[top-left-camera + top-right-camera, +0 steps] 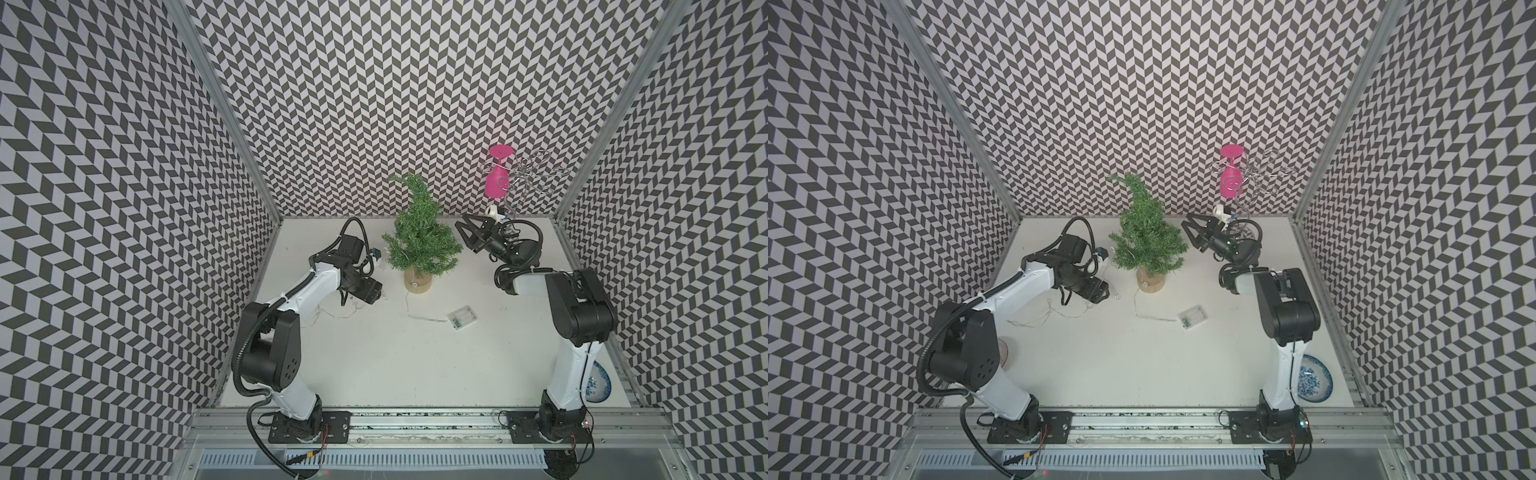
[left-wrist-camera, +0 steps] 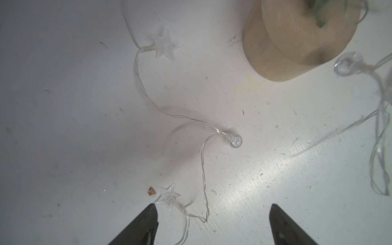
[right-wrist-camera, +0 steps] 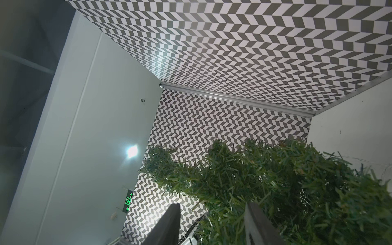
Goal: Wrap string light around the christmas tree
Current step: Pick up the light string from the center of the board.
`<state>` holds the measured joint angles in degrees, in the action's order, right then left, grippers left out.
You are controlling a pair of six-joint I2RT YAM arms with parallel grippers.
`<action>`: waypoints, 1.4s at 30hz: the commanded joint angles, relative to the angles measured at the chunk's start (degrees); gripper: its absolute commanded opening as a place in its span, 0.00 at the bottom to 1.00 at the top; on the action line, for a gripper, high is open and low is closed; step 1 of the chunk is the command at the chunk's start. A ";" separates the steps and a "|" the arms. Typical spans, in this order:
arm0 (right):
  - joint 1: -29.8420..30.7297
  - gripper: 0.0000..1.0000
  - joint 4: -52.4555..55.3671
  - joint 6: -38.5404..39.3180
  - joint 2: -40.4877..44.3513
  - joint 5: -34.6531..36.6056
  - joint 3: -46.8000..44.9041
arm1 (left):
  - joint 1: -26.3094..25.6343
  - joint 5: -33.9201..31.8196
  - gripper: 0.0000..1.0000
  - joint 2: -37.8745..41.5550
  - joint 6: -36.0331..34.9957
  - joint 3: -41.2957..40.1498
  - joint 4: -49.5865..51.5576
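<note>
The left hand (image 2: 212, 206) stands apart over loose string light (image 2: 235, 141) on open desk (image 1: 415, 365). The right hand (image 1: 466, 236), also apart, hovers beside the christmas tree (image 1: 419, 241), near the desk's back edge.

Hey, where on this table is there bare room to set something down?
Bare: the wide stretch of table between the two arm bases, nearer than the battery box. Crowded: between the left gripper and the base of the christmas tree, where the string light lies loose; the far right corner holds the chrome rack.
</note>
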<state>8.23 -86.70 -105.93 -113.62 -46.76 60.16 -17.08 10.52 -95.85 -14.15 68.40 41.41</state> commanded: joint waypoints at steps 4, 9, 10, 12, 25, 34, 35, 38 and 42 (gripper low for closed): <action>-1.97 0.51 -9.53 -1.88 3.56 -0.71 -0.27 | -1.11 -1.43 0.66 -3.06 -2.02 -2.44 -3.38; -2.88 0.51 -11.51 -4.04 4.26 -0.42 -0.41 | -1.13 -4.22 0.48 -4.47 -1.69 -3.02 -4.37; -3.04 0.51 -12.02 -4.33 4.27 -0.35 -0.40 | -1.11 -4.45 0.43 -4.86 -1.62 -3.01 -4.57; -3.22 0.51 -12.35 -4.89 4.65 -0.50 -0.48 | -1.07 -5.08 0.26 -5.78 -1.30 -2.78 -4.69; -3.66 0.50 -12.08 -3.91 13.53 -3.22 -9.89 | 6.35 -12.59 0.00 -3.08 5.90 29.96 7.91; -3.77 0.49 -2.05 3.18 24.88 -6.51 -17.70 | 13.12 -5.06 0.00 -6.71 19.32 58.32 -3.79; -3.75 0.49 -0.08 4.34 25.96 -7.02 -17.73 | 13.88 -2.18 0.00 -7.98 22.21 61.32 -5.80; -3.84 0.49 4.66 7.37 28.32 -8.72 -17.03 | 14.49 2.36 0.00 -12.82 27.99 71.48 -9.25; -3.88 0.49 12.50 12.74 31.14 -10.03 -15.92 | 15.75 10.88 0.00 -14.56 38.59 72.81 -22.31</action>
<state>4.69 -79.75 -98.39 -84.71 -54.43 42.87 -2.11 12.88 -108.86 13.69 140.59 29.12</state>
